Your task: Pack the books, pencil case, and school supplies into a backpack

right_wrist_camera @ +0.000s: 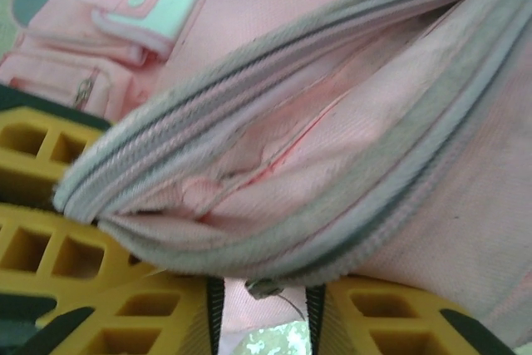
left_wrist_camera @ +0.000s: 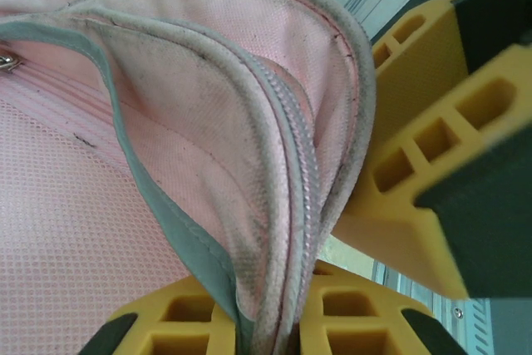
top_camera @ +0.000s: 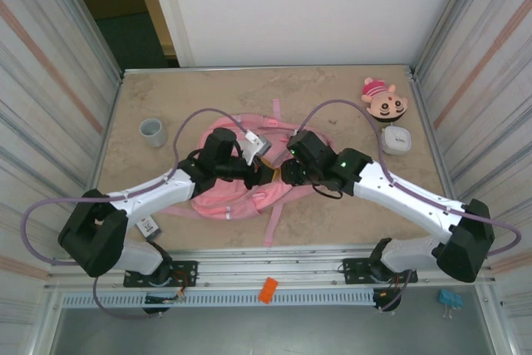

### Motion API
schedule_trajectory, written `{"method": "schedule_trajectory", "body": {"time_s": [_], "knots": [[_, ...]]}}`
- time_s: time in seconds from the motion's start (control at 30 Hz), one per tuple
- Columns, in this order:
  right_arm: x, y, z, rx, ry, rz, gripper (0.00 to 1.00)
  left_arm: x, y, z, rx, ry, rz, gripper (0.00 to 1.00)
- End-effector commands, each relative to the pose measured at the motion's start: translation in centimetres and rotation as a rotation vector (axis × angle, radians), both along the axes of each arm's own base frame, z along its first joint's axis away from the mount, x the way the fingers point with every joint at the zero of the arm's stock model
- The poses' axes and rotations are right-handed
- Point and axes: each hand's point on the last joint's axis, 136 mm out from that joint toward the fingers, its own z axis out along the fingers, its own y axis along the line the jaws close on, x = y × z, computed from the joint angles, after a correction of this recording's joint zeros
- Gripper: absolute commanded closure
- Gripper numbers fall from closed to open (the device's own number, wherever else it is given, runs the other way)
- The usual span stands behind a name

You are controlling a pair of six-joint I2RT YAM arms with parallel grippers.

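The pink backpack point(top_camera: 235, 194) lies flat in the middle of the table between the two arms. My left gripper point(top_camera: 264, 174) is shut on the backpack's grey-edged zip rim point(left_wrist_camera: 287, 205), with the fabric pinched between its yellow fingers point(left_wrist_camera: 357, 322). My right gripper point(top_camera: 288, 172) faces it closely from the right. Its jaws point(right_wrist_camera: 264, 313) stand open under the zip rim point(right_wrist_camera: 274, 230), and a small metal zip pull point(right_wrist_camera: 264, 287) hangs loose in the gap. The books, the pencil case and the school supplies are out of view.
A grey cup point(top_camera: 153, 130) stands at the left. A pink-and-tan plush head point(top_camera: 384, 99) and a white rounded box point(top_camera: 396, 140) sit at the back right. Metal walls close in both sides. The backpack's straps point(top_camera: 273, 220) trail toward the near edge.
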Motion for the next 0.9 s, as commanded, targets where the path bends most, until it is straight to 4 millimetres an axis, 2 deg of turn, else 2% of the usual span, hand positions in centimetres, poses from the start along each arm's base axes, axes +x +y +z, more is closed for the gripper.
{"method": "schedule_trajectory", "body": {"time_s": [0.0,0.1,0.3,0.43,0.67,0.77,0.87], "knots": [[2.2,-1.1,2.3,-0.032,-0.102,-0.113,0.75,-0.9,-1.3,3.8,-0.109,-0.014,-0.092,0.96],[2.5,-1.5,2.8,-0.037,-0.12,-0.128,0.86,-1.0,-1.3,3.7,-0.1,-0.02,-0.093,0.96],[2.4,-1.5,3.8,0.019,-0.109,-0.111,1.0,-1.0,-1.1,2.9,-0.075,-0.026,-0.092,0.96],[1.7,-2.4,4.3,0.012,-0.071,-0.093,1.0,-0.8,-0.5,1.7,-0.019,-0.048,-0.079,0.96],[0.8,-6.1,3.8,-0.063,0.066,-0.088,1.0,-0.9,0.0,0.4,0.029,-0.065,-0.081,0.96],[0.8,-6.4,3.2,-0.085,0.112,-0.063,1.0,-0.8,0.0,0.5,0.031,-0.07,-0.083,0.96],[0.8,-5.7,2.5,-0.091,0.149,-0.02,1.0,-1.0,0.0,0.6,0.028,-0.081,-0.099,0.96]]}}
